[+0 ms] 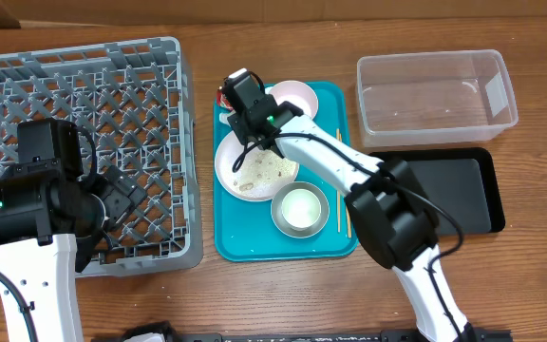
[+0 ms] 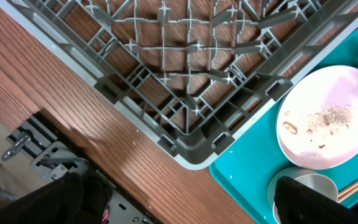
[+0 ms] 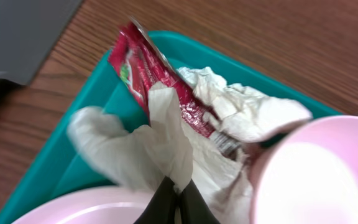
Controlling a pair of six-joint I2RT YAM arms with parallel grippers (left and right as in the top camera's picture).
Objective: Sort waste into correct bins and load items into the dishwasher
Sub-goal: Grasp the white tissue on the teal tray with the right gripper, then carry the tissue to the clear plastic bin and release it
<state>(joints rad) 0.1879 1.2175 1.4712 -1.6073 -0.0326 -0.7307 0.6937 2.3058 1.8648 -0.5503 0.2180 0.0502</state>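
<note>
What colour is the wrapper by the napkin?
The wrapper is red with a little green, clearest in the right wrist view.

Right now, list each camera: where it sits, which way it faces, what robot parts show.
Overhead: above the table, facing straight down; rack, teal tray, left arm, right arm show.
Left wrist: over the rack's corner, facing down toward the plate; open jaws at bottom edge.
Right wrist: low over the tray's corner, facing napkin and red wrapper; jaws shut on napkin.
Shared: all three show the teal tray.
</note>
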